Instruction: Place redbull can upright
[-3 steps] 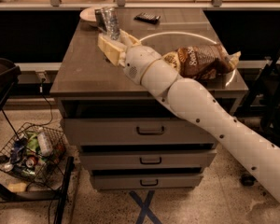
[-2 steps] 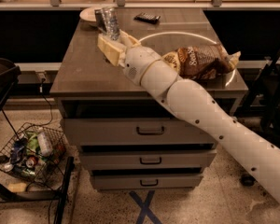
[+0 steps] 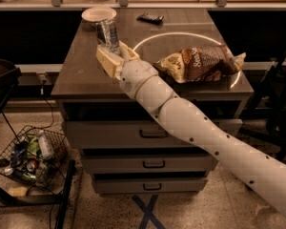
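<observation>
The redbull can is slim and silvery-grey. It is held nearly upright, leaning slightly, at the back left of the grey cabinet top. My gripper reaches in from the lower right on the white arm. Its cream fingers close around the can's lower part. The can's base is hidden by the fingers, so I cannot tell whether it touches the top.
A brown chip bag lies to the right of the gripper. A white bowl and a dark flat device sit at the back. A wire basket of litter stands on the floor at the left. The drawers are below.
</observation>
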Motion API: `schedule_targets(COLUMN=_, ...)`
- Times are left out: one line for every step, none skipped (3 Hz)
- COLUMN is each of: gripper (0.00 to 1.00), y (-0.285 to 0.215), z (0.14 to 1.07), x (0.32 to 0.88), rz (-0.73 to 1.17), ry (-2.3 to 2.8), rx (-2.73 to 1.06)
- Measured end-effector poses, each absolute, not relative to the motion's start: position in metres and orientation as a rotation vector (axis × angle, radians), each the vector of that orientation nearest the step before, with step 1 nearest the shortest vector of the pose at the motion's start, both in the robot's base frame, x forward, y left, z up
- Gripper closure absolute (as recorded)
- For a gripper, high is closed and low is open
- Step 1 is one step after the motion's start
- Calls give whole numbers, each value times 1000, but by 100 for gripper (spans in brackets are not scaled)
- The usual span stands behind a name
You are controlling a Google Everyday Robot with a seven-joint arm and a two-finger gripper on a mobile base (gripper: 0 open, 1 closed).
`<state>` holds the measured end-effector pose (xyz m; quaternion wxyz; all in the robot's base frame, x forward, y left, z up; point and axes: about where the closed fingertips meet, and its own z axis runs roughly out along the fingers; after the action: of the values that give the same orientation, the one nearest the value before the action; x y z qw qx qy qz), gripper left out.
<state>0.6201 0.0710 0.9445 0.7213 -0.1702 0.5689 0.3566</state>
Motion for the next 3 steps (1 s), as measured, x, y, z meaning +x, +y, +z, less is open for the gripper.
schedule_targets(gripper=100, y=77, z=939, x=617, rz=772, ry=1240, rx=-384)
schedule_targets(gripper=100, y=83, z=925, x=615, rz=773, ry=1225, rx=-385)
schedule_targets(gripper=100, y=84, z=912, x=612, rz=768, ry=1232, rx=-385)
